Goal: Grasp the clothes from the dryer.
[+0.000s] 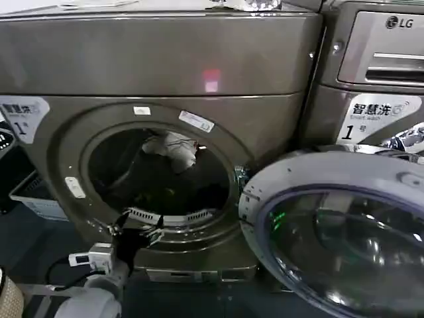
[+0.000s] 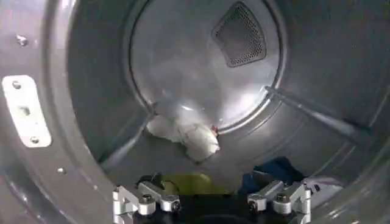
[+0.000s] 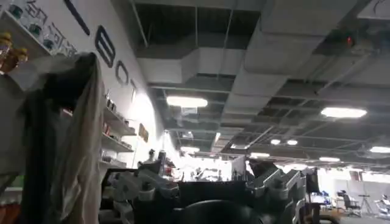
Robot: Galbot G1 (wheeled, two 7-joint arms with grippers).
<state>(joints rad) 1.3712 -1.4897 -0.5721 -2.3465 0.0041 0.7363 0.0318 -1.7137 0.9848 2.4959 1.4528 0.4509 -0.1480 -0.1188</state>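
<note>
The robot's left hand hovers at the lower lip of the open dryer, its two fingers spread wide and gripping nothing. The round door hangs swung out to the robot's right, its glass facing the room. A small red light glows on the plain panel above the porthole, and a white sticker marked "1" sits at the machine's left shoulder.

Inside the drum, seen from the left wrist, a white and light grey piece of clothes lies bunched at the foot of the rear wall, well apart from the hand and straight ahead of it. Nearer in, on the drum floor just beyond the hand's fingers, rest a small yellow-green piece and a dark blue piece, with a pale scrap beside the far fingertip. None of them touches the hand. A mesh vent shows high on the rear wall.

The right hand is raised and pointed towards the ceiling lights, away from the machine; its fingers are open. A pale and dark cloth hangs beside it. A second machine bearing an LG logo stands next door on the right.
</note>
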